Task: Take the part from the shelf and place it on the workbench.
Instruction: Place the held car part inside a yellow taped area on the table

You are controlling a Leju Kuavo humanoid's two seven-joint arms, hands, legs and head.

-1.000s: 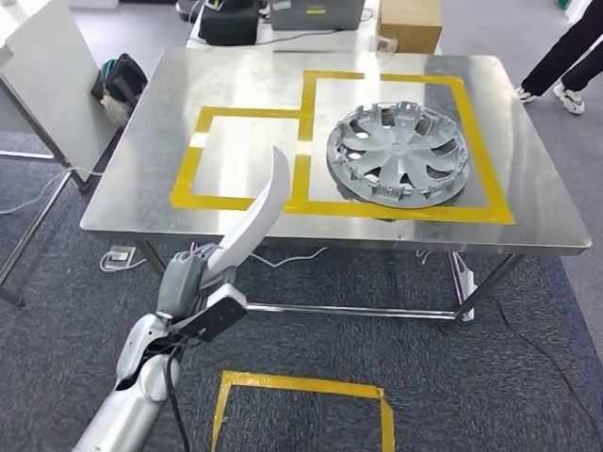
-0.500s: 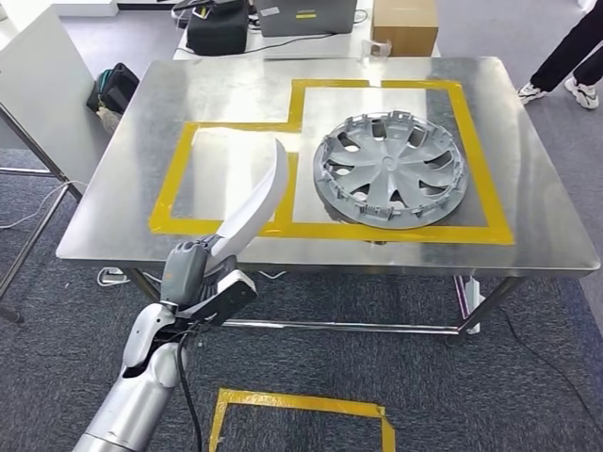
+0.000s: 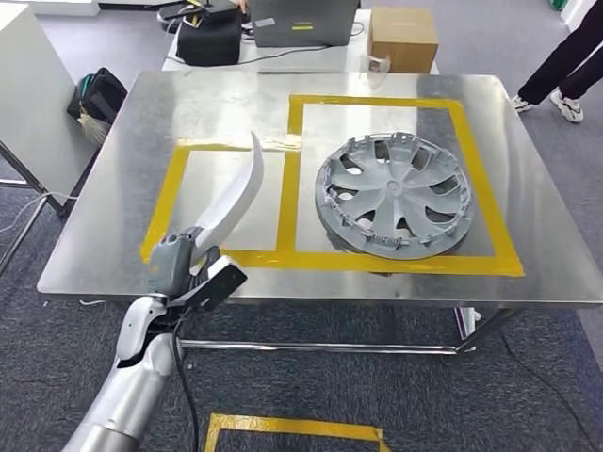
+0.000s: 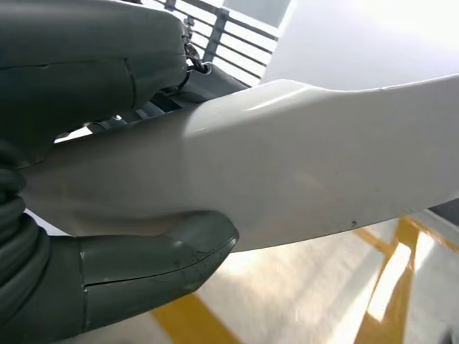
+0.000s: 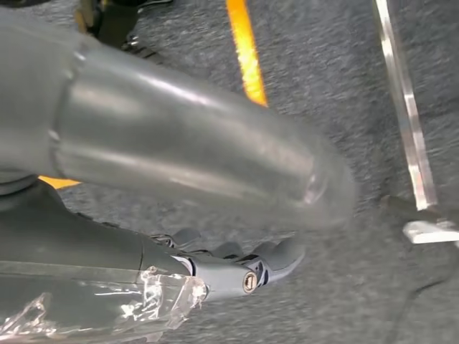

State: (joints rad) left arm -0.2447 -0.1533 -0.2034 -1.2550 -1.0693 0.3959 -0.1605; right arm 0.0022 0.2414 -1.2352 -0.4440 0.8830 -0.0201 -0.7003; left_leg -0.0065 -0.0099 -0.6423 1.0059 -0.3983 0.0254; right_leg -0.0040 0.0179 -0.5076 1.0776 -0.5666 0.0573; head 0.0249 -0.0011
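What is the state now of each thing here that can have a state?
Left hand: grips the white part at its lower end.
White part: held up, tilted over the left yellow-taped box, not yet set down.
Wheel cover: lies flat on the workbench inside the right taped box.
Right hand: holds nothing, fingers spread, above the floor.

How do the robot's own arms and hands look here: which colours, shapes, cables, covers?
The left arm is a rounded silver tube with a black cable running along it. The left hand has a grey shell and a dark flat plate; close up, its thick grey thumb looks smooth. The right hand is grey with darker fingers, and clear plastic film wraps its cover.
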